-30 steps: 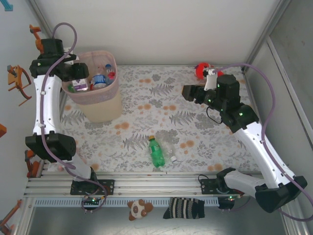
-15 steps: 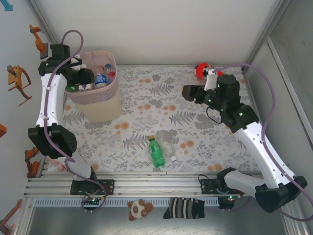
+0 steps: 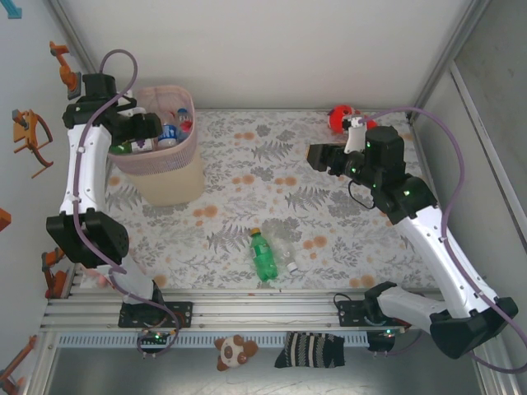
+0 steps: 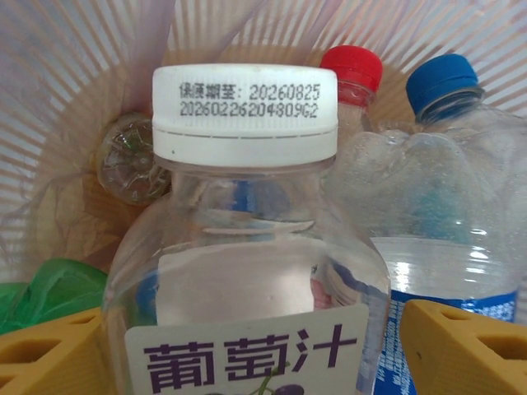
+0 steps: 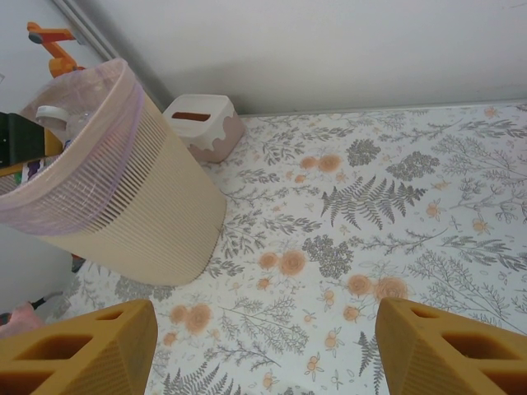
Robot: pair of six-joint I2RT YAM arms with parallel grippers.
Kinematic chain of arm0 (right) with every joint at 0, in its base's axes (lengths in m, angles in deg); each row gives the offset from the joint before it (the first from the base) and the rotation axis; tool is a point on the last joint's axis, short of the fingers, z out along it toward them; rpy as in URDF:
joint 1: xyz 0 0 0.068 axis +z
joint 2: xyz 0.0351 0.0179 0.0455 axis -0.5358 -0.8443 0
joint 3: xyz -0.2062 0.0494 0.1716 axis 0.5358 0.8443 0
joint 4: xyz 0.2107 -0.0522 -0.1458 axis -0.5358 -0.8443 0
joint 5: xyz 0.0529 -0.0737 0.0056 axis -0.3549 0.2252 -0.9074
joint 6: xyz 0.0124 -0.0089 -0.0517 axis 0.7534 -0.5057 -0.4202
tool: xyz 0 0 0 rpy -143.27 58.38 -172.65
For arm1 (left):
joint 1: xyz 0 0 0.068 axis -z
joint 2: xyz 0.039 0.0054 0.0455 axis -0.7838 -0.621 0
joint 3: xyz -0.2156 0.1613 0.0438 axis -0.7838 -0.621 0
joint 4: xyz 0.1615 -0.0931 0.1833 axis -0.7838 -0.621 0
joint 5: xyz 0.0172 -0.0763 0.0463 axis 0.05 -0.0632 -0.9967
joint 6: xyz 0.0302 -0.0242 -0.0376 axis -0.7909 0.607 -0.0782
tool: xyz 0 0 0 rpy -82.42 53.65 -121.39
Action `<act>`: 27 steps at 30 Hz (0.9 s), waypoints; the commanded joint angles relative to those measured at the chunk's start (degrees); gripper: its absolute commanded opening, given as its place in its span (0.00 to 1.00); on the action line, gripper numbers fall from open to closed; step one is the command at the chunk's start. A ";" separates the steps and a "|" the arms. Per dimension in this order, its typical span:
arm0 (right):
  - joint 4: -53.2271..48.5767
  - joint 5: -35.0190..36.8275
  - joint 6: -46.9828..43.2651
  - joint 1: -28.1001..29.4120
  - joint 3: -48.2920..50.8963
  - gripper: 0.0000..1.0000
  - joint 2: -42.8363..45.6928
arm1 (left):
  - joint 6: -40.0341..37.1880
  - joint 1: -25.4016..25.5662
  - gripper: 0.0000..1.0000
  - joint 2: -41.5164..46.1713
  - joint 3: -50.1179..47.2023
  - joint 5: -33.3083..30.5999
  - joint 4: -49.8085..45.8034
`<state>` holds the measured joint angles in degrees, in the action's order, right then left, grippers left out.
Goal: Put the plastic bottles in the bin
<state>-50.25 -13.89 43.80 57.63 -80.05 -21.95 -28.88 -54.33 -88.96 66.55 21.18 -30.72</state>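
Observation:
The bin (image 3: 165, 177) stands at the table's back left, with several plastic bottles inside. My left gripper (image 3: 142, 132) hangs over its rim. In the left wrist view a clear white-capped bottle (image 4: 247, 271) with a purple-lettered label stands between the yellow fingers (image 4: 461, 346); a sliver of gap shows on its right side, so the left gripper (image 4: 251, 329) is open. Behind it lie a red-capped bottle (image 4: 352, 70), a blue-capped bottle (image 4: 445, 206) and a green one (image 4: 53, 288). On the table lie a green bottle (image 3: 263, 255) and a clear one (image 3: 287, 257). My right gripper (image 3: 317, 156) (image 5: 263, 329) hovers open, with nothing between its fingers.
A red-orange fish plush (image 3: 339, 118) sits at the back right. A small pink and white box (image 5: 202, 123) stands behind the bin (image 5: 132, 197). A soft toy (image 3: 235, 351) and a striped sock (image 3: 314, 350) lie below the front rail. Walls close in the table's sides.
The left gripper has gone lower into the bin with the white-capped bottle, and its fingers have spread apart. The right arm has stayed where it was.

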 commanded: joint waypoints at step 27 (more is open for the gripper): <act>-0.40 -0.63 1.26 -0.01 -0.63 0.69 2.98 | 6.15 15.63 0.75 12.82 1.00 -0.99 -3.00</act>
<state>-50.60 -14.15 44.22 57.63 -80.05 -20.36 -24.55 -42.07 -77.83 67.40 21.98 -32.71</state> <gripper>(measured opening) 0.692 0.750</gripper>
